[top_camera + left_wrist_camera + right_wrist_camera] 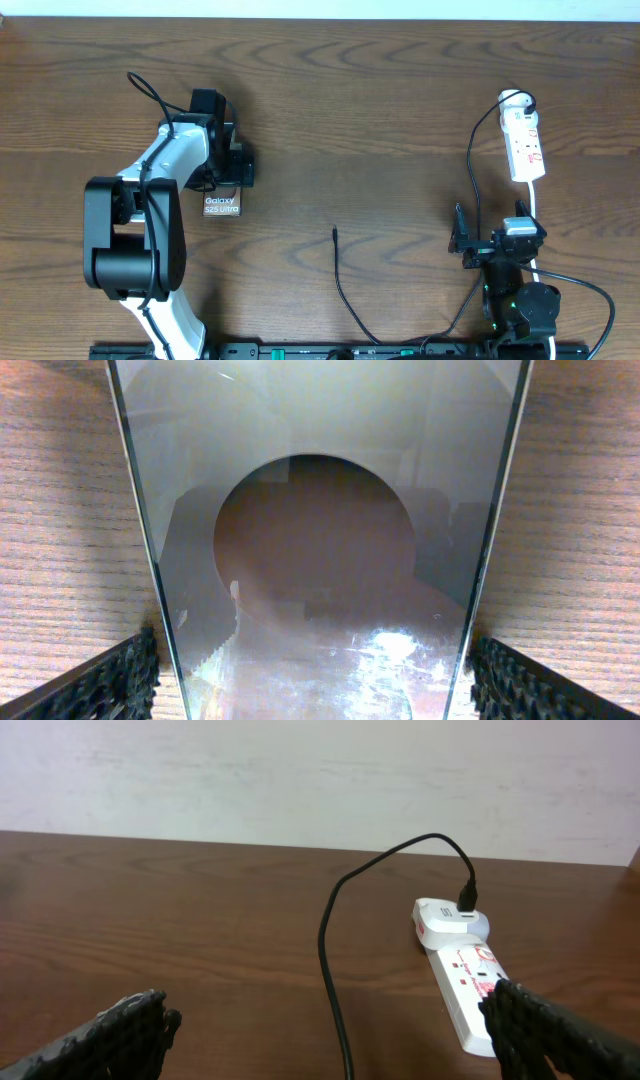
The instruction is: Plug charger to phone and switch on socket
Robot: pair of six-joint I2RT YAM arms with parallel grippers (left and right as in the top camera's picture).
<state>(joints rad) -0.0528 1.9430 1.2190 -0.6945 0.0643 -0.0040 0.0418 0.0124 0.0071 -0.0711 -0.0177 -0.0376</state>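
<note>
Nearest the robot's base on the right, the right gripper (pixel 498 238) sits well above the table (pixel 400 120). Its own camera shows its two ribbed fingers (pixel 125 1038) at opposite bottom corners of the picture with only wood and cable between them, so it is spread wide and holds nothing.

Only the overhead view shows the loose end of the charger (pixel 341 285). The thin black cable runs up from the front edge and ends in a small connector tip lying on the wood, roughly midway between the two arms and well apart from the phone (pixel 221 206).

The phone lies to the left. Its white lettering is readable from above, and its far part is hidden under the left gripper (pixel 224 180). The left wrist camera adds what the overhead cannot: the glossy face fills the picture, and the toothed pads (pixel 110 685) sit beside both long edges, so this gripper is open around the phone.

Farthest back, at the right, the socket (pixel 524 140) lies on the table ahead of the right gripper. The right wrist view shows most clearly the charger's black plug seated in a white adapter (pixel 450 918) at the strip's far end, before a pale wall (pixel 300 770). Whether the switch is on cannot be told.
</note>
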